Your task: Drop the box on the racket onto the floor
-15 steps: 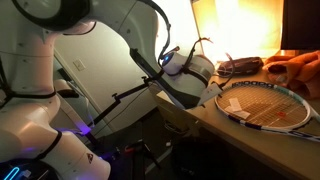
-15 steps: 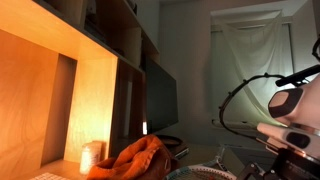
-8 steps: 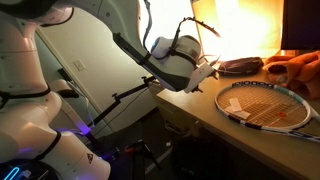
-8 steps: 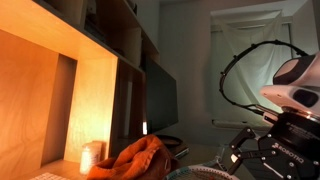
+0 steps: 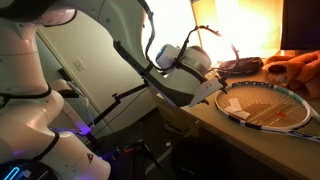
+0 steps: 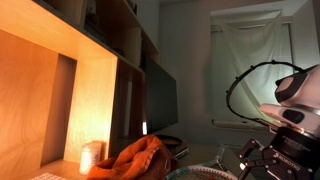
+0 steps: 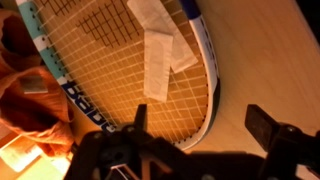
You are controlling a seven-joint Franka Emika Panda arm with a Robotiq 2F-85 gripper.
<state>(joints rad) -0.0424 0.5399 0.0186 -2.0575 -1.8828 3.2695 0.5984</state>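
Observation:
The racket (image 7: pixel 100 60) lies flat on the wooden tabletop (image 7: pixel 270 60), its pale string grid filling the wrist view; it also shows in an exterior view (image 5: pixel 268 106). The box shows as pale white oblongs (image 7: pixel 158 64) on the strings, and as small pale patches near the frame's near end (image 5: pixel 232 103). My gripper (image 7: pixel 200 125) is open and empty, hovering above the rim of the racket head, one finger (image 7: pixel 138 122) over the strings and the other over bare table. It is dark in the exterior views (image 5: pixel 210 72). The floor (image 5: pixel 130 160) is dark below the table.
An orange cloth (image 5: pixel 296 70) lies at the back of the table, also seen in the wrist view (image 7: pixel 22 95) and an exterior view (image 6: pixel 140 158). A dark bundle (image 5: pixel 240 66) sits behind the racket. The table's front edge (image 5: pixel 200 118) is close to the racket.
My wrist rose and swung half a second ago, then came partway back down, closer to the racket's near end. The racket and box have not moved.

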